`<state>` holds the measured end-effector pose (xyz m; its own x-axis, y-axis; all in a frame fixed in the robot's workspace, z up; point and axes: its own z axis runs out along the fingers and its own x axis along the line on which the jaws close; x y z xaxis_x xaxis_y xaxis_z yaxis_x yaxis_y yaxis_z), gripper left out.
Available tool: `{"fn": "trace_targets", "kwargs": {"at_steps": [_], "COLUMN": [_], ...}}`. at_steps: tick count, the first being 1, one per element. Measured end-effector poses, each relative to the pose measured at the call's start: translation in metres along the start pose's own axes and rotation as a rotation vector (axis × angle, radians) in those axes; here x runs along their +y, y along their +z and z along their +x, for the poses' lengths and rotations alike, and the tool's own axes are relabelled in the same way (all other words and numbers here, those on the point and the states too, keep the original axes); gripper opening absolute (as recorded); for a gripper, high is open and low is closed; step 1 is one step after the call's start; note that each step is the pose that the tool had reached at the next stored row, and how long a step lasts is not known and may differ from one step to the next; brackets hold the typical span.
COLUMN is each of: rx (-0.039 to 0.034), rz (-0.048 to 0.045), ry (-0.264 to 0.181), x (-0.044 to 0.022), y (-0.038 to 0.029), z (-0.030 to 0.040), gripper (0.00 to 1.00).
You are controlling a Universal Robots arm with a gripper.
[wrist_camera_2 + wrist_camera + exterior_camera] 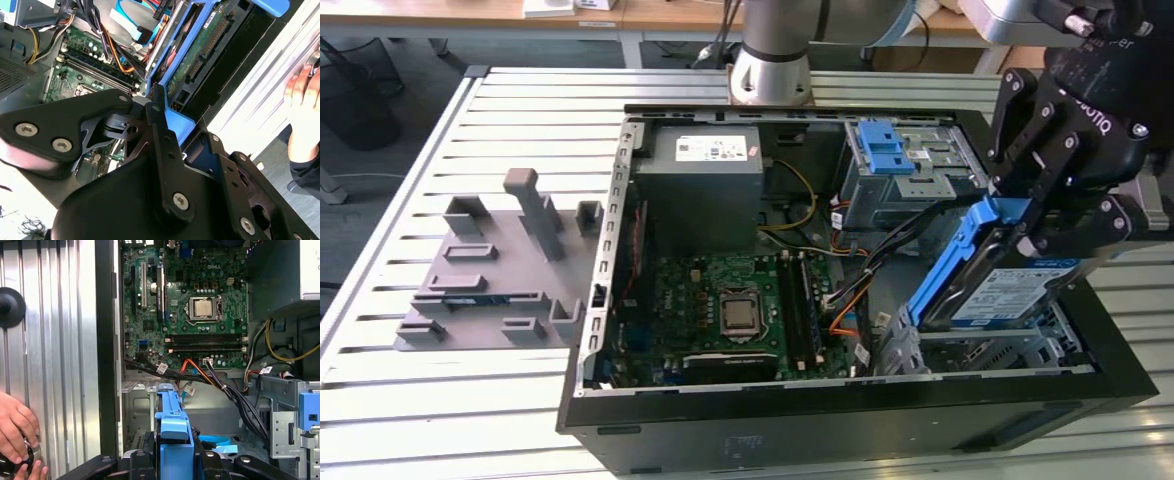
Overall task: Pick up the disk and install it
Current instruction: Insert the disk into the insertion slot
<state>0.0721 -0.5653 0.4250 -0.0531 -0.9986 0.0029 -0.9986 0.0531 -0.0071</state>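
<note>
My gripper (pixel 1041 222) is shut on the disk (pixel 994 292), a silver drive with a blue-and-white label in a blue carrier. It hangs tilted, one end low, over the metal bay (pixel 987 352) at the case's front corner on the exterior view's right. The second wrist view shows the disk's green circuit side (pixel 200 47) beyond the black fingers (pixel 156 102). In the first wrist view the carrier's blue edge (pixel 172 422) stands between the two fingers (pixel 142 460), above the case's floor.
The open computer case (pixel 607 300) holds a motherboard (pixel 720 300), a grey power-supply box (pixel 700 175), a drive cage with a blue latch (pixel 887 150) and loose cables (pixel 854 265). A grey fixture (pixel 494 270) lies on the slatted table. A person's hand (pixel 15 432) rests beside the case.
</note>
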Motion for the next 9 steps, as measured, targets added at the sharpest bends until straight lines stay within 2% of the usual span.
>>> {"fn": "trace_targets", "kwargs": {"at_steps": [9], "rx": [0.0000], "rz": [0.0000], "ry": [0.000], "x": [0.0000], "y": [0.0089], "z": [0.0006], "gripper": [0.36]}}
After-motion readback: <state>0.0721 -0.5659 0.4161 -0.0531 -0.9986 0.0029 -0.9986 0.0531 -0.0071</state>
